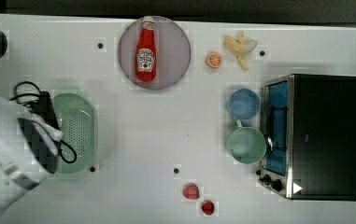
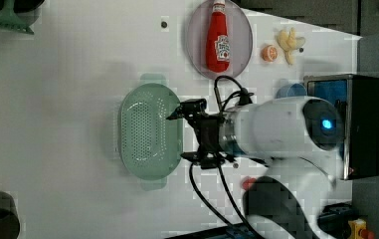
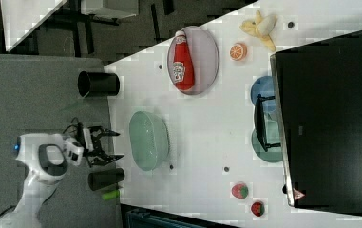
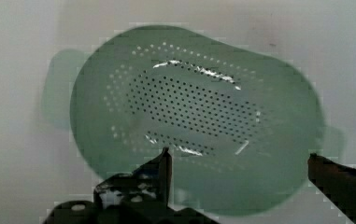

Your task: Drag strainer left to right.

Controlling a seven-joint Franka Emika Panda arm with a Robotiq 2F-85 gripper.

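Bare table beside strainer; mugs, toaster oven block far end

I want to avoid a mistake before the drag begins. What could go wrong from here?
1. The open hand hovers well above the rim of the strainer; a shallow hold may slip.
2. In the top view, the green mug and blue cup stand to the right, before the oven; a long drag could hit them.

mint-green hole-dotted strainer, red ketchup bottle
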